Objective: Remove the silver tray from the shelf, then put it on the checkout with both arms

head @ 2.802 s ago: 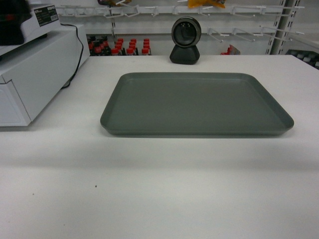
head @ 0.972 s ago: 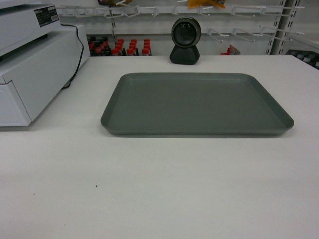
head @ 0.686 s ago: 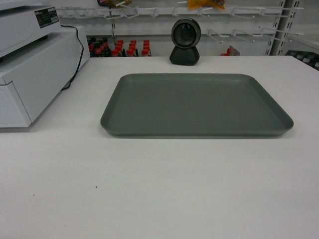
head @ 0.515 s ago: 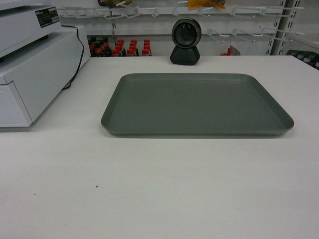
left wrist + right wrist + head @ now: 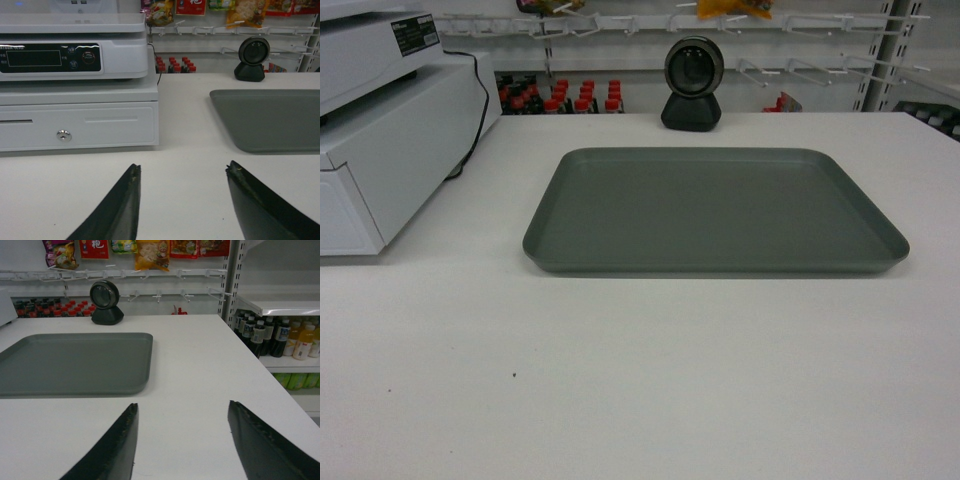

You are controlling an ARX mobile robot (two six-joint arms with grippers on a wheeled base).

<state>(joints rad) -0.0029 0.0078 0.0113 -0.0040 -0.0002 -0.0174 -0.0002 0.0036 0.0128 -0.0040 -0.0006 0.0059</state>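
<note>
Store backdrop: white peg hooks (image 5: 620, 22), perhaps snack packets (image 5: 147, 254).

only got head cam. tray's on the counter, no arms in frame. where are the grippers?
Observer: Left gripper is open, empty, hovering over the counter short of the tray.
Operator: right one?
Observer: Right gripper is also open and empty, back from the tray's near right corner.
Operator: anything on the counter's right side I can't see?
Observer: The right wrist view shows a shelf past the counter's right edge, with bottles beneath it.
</note>
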